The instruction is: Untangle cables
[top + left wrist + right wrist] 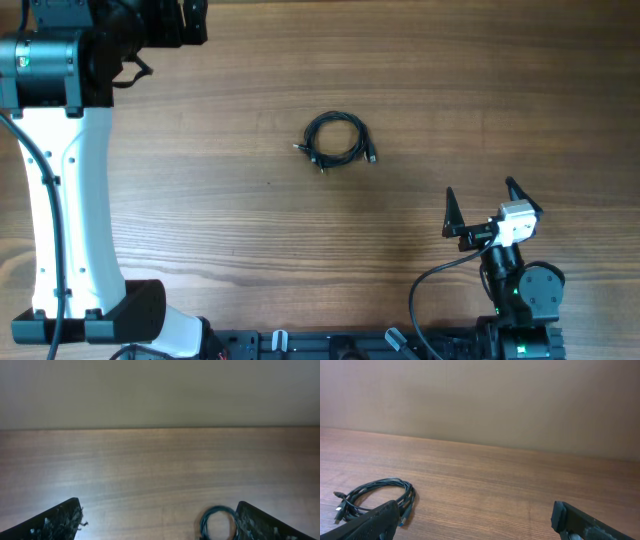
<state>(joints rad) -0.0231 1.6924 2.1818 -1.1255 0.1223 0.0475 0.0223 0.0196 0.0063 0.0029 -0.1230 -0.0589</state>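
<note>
Cables (336, 140): one tight black coil with plug ends poking out, lying on the desk (220, 200) just above centre of the overhead view. Nothing is held. We judge the reach-in is the step now. Best to come down on a plug end or an outer loop, one gripper pinning and the other drawing a strand free, rather than grabbing the whole bundle. Left gripper (157, 504) sits upper left, jaws wide apart. Right gripper (479, 187) sits lower right, jaws likewise spread. Both are well apart from the coil.
</note>
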